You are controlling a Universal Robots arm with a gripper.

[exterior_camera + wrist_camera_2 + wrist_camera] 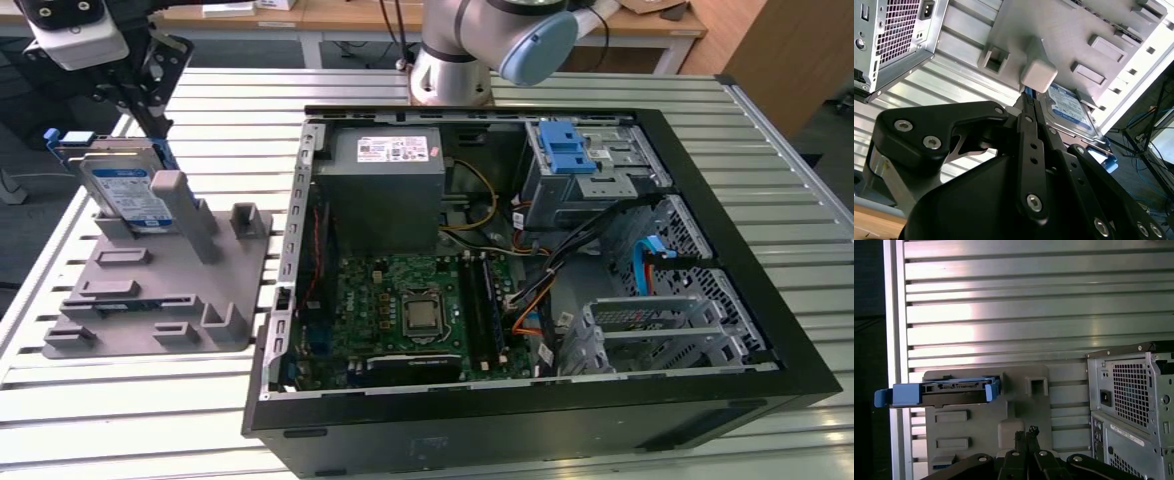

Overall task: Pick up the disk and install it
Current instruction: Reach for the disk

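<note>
Disk stands on edge in the grey holder on the slatted table, to the exterior view's left of the open computer case. I see my gripper hanging close over the disk's top edge, and I can make out no contact. In both wrist views its fingers are pressed together with nothing between them. The blue-framed disk sits just off to one side of the tips.

I see ribbed metal table, glare on slats; wooden desks behind; wooden panel at exterior view's right.
</note>
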